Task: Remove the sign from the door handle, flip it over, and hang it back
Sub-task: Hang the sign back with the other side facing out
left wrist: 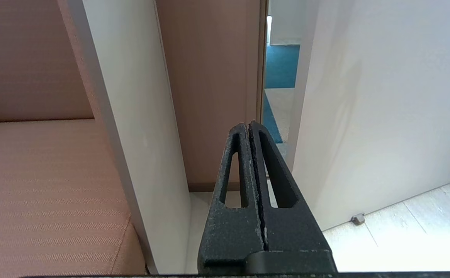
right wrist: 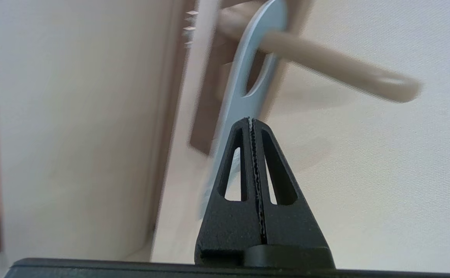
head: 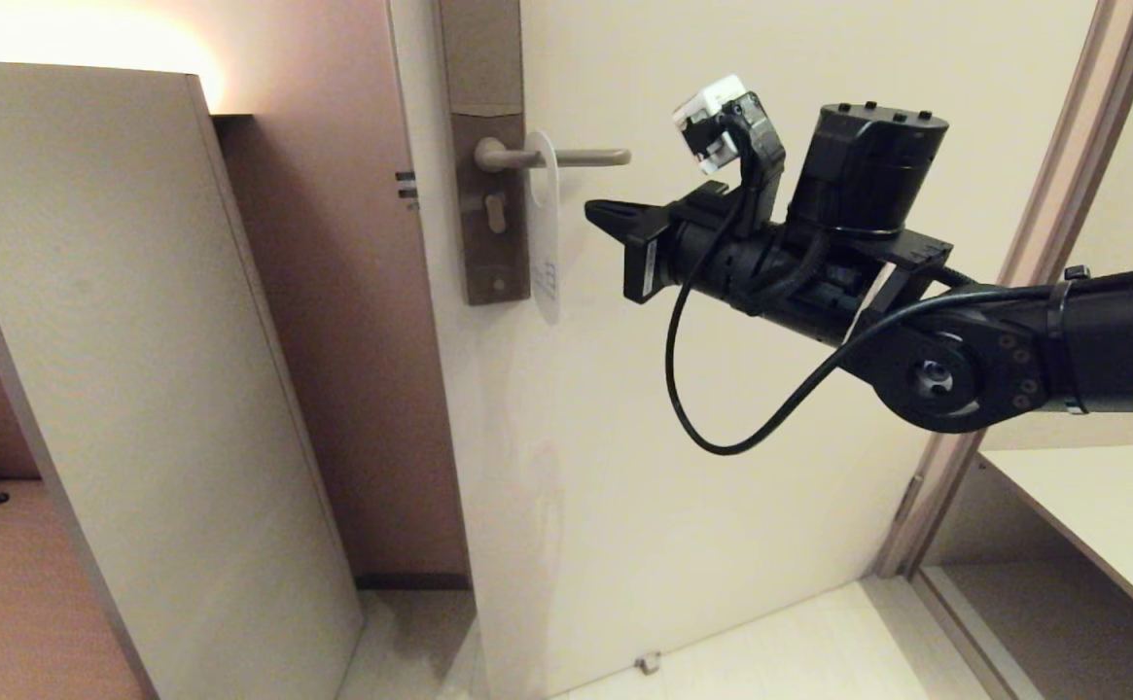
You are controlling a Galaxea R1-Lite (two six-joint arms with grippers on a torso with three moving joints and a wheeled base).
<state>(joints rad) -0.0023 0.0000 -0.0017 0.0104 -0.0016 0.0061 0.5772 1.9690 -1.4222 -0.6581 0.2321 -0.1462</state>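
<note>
Sign [head: 546,226] hangs white-faced on the door handle [head: 566,157], the lever passing through its oval hole, just beside the lock plate [head: 488,209]. Right claw [head: 597,211] is held level in front of the door [head: 722,408], tips pressed together on nothing, pointing at the sign but apart from it. Left claw [left wrist: 248,127] sits low, likewise closed and empty.

Sign [head: 546,228] lettering too small
</note>
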